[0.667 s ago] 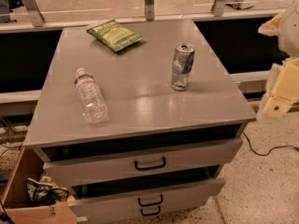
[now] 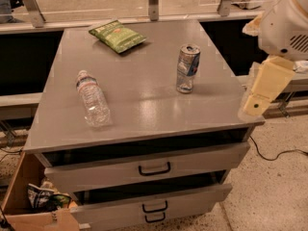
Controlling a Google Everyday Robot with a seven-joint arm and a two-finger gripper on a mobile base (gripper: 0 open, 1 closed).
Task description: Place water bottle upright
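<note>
- One cardboard box (image 2: 19, 196) sits on the floor at the far left, tucked against the front left corner of the grey table (image 2: 144, 114). It's got some crumpled wrappers (image 2: 44, 197) in it, but I can't make out what they are.
- Next over, the water bottle (image 2: 92, 99) is lying flat on its side on the left part of the tabletop. Its white cap points toward the back and the base toward the front edge. Nothing's touching it.
- Behind it, near the back edge, there's a green snack bag (image 2: 117, 35) lying flat.
- Under the tabletop, the upper drawer (image 2: 155, 169) is pulled out a little and so is the lower drawer (image 2: 154, 207). The gaps above them are just dark, so I can't see what's inside either one.
- Right of centre, a silver-blue can (image 2: 186, 69) stands upright on the table, well apart from the bottle.
- Far right, the gripper (image 2: 255, 104) hangs off the white arm (image 2: 286, 25) just beside the table's front right corner, well away from both bottle and can. It's not holding anything I can see. It's spread apart, but I honestly can't tell from this angle whether it actually touches the table edge.
- A black cable (image 2: 279, 154) runs along the floor below it.
</note>
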